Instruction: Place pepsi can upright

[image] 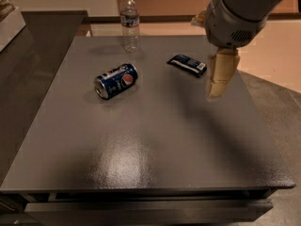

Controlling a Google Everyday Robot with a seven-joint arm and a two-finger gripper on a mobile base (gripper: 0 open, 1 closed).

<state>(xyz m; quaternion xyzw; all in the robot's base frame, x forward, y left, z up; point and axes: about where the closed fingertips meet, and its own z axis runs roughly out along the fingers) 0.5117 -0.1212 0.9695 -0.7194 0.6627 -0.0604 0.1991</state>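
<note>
The pepsi can, dark blue with a round red-white-blue logo, lies on its side on the grey table, left of centre toward the back. Its silver end faces the front left. My gripper hangs from the grey arm over the right part of the table. It is well to the right of the can, apart from it, and holds nothing that I can see.
A clear plastic water bottle stands upright at the back of the table, behind the can. A flat dark blue snack packet lies just left of the gripper. A dark counter runs along the left.
</note>
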